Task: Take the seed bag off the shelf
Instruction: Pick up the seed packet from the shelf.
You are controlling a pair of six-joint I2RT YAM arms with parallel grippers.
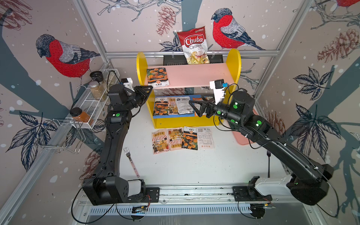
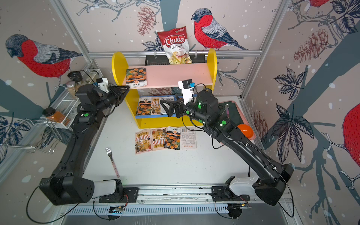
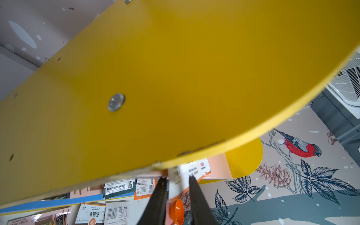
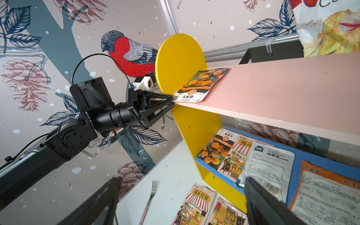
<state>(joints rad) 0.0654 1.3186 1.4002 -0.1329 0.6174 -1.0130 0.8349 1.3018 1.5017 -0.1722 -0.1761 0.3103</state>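
in both top views the shelf (image 1: 194, 76) (image 2: 175, 76) stands at the back of the white table (image 1: 194, 167), and the seed bag (image 1: 157, 77) (image 2: 136, 76) lies flat on the pink top board, just beside the yellow side near the left arm, with its front edge poking a little past the board's edge. the left gripper (image 1: 151, 88) is at that front corner, and its arm sits between the wire rack (image 1: 93, 105) and the shelf, so room is tight there. the right gripper (image 1: 194, 108) hangs in front of the blue bottom board with its fingers wide apart and nothing between them, and it has lots of room around it. four flat paper packs (image 1: 182, 139) lie in a row just in front of the shelf, and a metal fork (image 1: 131, 161) lies near the left arm. a shiny red chips bag (image 1: 194, 44) stands up behind the shelf. the walls (image 1: 321, 68) show red birds and leaves. in the left wrist view the smooth yellow side fills most of the picture, and the two dark fingers (image 3: 161, 192) stand close together with a thin gap, with the bag's white and orange corner at the gap, but i cannot tell if they pinch it. in the right wrist view the left gripper's tips are right at the bag's near corner on the board's edge, the bag has orange flowers on it, and more packs lie flat on the blue board
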